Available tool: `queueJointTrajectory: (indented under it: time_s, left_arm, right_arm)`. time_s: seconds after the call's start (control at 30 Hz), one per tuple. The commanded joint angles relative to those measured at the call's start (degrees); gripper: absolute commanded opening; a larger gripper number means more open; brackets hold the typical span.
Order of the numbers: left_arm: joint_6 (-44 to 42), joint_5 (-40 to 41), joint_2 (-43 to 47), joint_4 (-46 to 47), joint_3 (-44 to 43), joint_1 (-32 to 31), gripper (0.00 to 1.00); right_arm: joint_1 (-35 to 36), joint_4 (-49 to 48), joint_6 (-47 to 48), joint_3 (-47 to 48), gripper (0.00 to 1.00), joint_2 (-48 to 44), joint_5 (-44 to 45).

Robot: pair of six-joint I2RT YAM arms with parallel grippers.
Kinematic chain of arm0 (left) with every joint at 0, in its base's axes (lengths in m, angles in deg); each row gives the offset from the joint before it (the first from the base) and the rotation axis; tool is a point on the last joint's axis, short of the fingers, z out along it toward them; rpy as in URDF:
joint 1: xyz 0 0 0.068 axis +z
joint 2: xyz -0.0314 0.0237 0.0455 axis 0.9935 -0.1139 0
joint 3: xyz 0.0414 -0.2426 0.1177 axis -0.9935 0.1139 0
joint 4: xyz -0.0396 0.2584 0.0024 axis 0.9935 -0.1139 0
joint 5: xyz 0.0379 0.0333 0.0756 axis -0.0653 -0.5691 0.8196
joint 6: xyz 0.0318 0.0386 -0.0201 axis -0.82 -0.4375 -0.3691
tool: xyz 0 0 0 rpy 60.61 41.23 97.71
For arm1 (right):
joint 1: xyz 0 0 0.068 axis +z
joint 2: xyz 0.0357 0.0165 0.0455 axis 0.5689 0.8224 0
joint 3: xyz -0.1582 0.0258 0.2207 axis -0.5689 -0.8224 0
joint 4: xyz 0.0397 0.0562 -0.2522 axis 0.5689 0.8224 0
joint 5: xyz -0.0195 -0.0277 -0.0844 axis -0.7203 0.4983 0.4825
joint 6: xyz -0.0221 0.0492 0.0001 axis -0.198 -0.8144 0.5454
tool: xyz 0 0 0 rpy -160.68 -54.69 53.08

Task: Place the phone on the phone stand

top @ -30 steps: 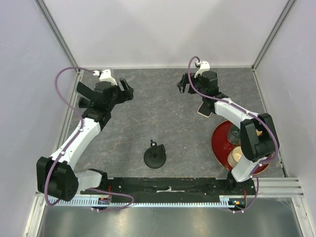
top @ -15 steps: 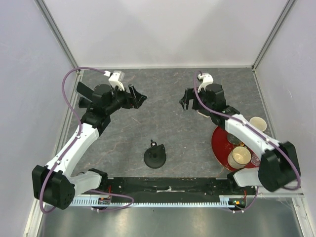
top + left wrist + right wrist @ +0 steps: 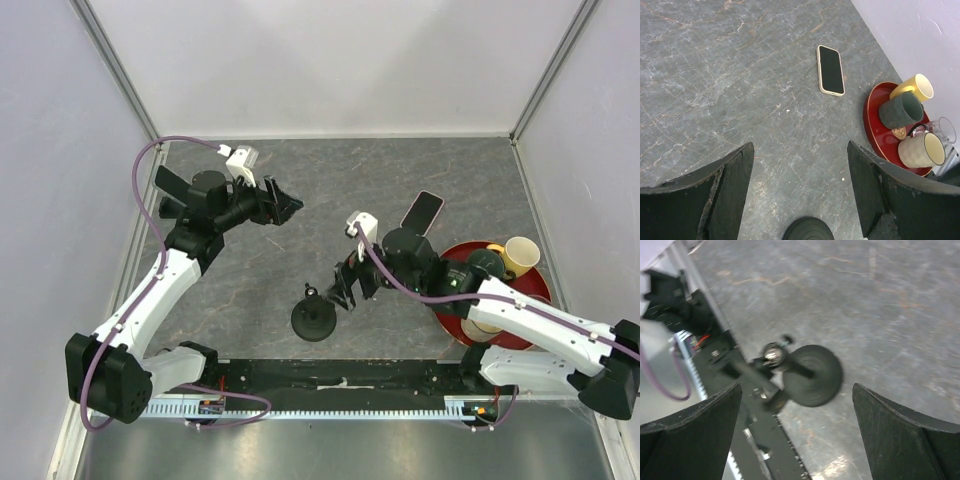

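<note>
Phone (image 3: 422, 210) lies flat, screen up, on the grey tabletop (image 3: 330, 180), right of centre in the top view, just above the red tray (image 3: 448, 268) and not touching it; in the left wrist view it sits upper centre of frame, pale rim around a black screen, with bare tabletop around it. Phone stand (image 3: 314, 318), black with a round base, stands lower centre of the top view, well apart from the phone and with nothing on it. Left fingers (image 3: 283, 205) are at upper left of the top view, spread wide and holding nothing, aimed toward the middle of the tabletop. Right fingers (image 3: 345, 287) are at centre of the top view, just right of the stand, wide open and empty; the right wrist view is blurred and shows the stand between the two dark fingers at mid frame, whether they touch it cannot be told. On the tray, right side of the top view: yellow cup (image 3: 520, 255), dark green cup (image 3: 485, 265); the left wrist view also shows a beige cup (image 3: 920, 150) and a clear glass (image 3: 941, 130) there
</note>
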State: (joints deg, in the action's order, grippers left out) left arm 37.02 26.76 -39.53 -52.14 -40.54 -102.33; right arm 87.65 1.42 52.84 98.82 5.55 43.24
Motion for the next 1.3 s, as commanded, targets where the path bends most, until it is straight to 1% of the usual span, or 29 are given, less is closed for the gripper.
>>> queueJointTrajectory:
  time_s: [0.0, 0.1, 0.17, 0.2, 0.27, 0.3, 0.43, 0.57, 0.63, 0.7, 0.87, 0.97, 1.0, 1.07, 1.1, 1.17, 1.2, 1.23, 1.27]
  left_arm:
    - [1.48, -3.32, -0.34, 3.18, -0.34, -0.2, 0.81]
    - [1.74, -3.49, -0.6, 3.18, -0.34, -0.2, 0.81]
    - [2.01, -3.58, -0.69, 3.26, -0.34, -0.2, 0.81]
    - [2.01, -3.58, -0.69, 3.26, -0.34, -0.2, 0.81]
    - [2.1, -3.76, -0.95, 3.35, -0.34, -0.2, 0.81]
    - [2.1, -3.67, -0.95, 3.35, -0.34, -0.2, 0.81]
    - [2.27, -3.93, -1.22, 3.18, -0.43, -0.2, 0.81]
    - [2.45, -4.11, -1.48, 3.18, -0.43, -0.29, 0.81]
    - [2.62, -4.2, -1.48, 3.18, -0.43, -0.2, 0.81]
    - [2.71, -4.29, -1.48, 3.26, -0.43, -0.2, 0.81]
    - [2.97, -4.46, -1.66, 3.35, -0.43, -0.2, 0.81]
    - [3.06, -4.46, -1.57, 3.26, -0.34, -0.2, 0.81]
    - [3.15, -4.55, -1.74, 3.35, -0.34, -0.2, 0.81]
    - [3.24, -4.55, -1.66, 3.35, -0.34, -0.2, 0.81]
    - [3.24, -4.64, -1.66, 3.26, -0.43, -0.2, 0.81]
    - [3.33, -4.64, -1.66, 3.26, -0.43, -0.2, 0.8]
    - [3.33, -4.64, -1.74, 3.35, -0.43, -0.2, 0.8]
    - [3.41, -4.64, -1.74, 3.26, -0.43, -0.2, 0.8]
    - [3.41, -4.64, -1.66, 3.35, -0.34, -0.2, 0.8]
  right_arm:
    - [8.17, 1.0, -1.58, 0.09, 0.98, -2.87, -0.02]
    - [13.63, 2.14, -0.97, 0.53, 0.98, -2.26, 4.98]
    - [15.75, 3.9, -0.62, 1.49, 0.95, -1.46, 7.89]
    - [17.67, 4.34, -0.53, 1.76, 0.93, -0.33, 11.9]
    - [19.44, 5.48, -0.71, 2.46, 0.88, 0.99, 17.28]
    - [20.67, 5.92, -0.71, 2.72, 0.86, 2.39, 21.74]
    - [22.09, 7.42, -1.58, 4.39, 0.85, 5.74, 28.19]
    - [22.7, 6.98, -2.72, 4.92, 0.8, 7.42, 31.71]
    - [22.88, 6.02, -3.34, 4.57, 0.75, 6.98, 33.12]
    - [22.97, 5.05, -3.61, 3.96, 0.72, 5.92, 33.13]
    - [22.88, 3.11, -3.43, 3.95, 0.67, 5.83, 31.46]
    - [22.97, 2.67, -3.08, 4.13, 0.61, 6.27, 31.19]
    - [22.97, 2.5, -3.17, 4.13, 0.55, 6.27, 31.28]
    - [22.88, 1.97, -2.99, 3.96, 0.5, 6.19, 31.37]
    - [22.88, 1.44, -2.9, 3.96, 0.44, 6.19, 31.63]
    - [22.88, 1.09, -3.08, 3.96, 0.36, 6.19, 32.24]
    - [22.88, 0.74, -3.08, 3.96, 0.3, 6.27, 33.29]
    - [22.88, 0.82, -3.25, 4.22, 0.27, 6.53, 34.26]
    - [22.97, 0.65, -3.52, 4.39, 0.17, 6.71, 35.31]
